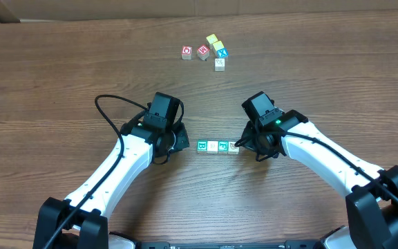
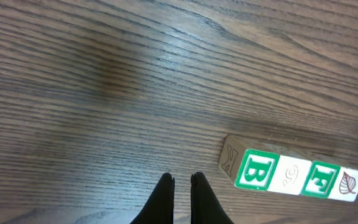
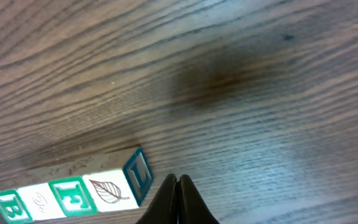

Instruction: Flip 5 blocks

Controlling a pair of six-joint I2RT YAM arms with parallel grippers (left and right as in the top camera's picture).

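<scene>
Several blocks [image 1: 218,146] lie in a straight row on the table between my two arms. The left wrist view shows their tops: a green B [image 2: 257,170], a pale 9 [image 2: 289,175], a green F [image 2: 321,179] and a leaf [image 2: 348,185]. My left gripper [image 1: 182,143] [image 2: 181,181] is shut on nothing, low over bare wood just left of the B end. My right gripper [image 1: 242,143] [image 3: 178,180] is shut and empty, its tips right beside the leaf block [image 3: 109,190] and its teal L side face.
Several more blocks [image 1: 212,51] sit in a loose cluster at the far middle of the wooden table [image 1: 81,69], with red, yellow and blue faces. A black cable [image 1: 106,111] loops off the left arm.
</scene>
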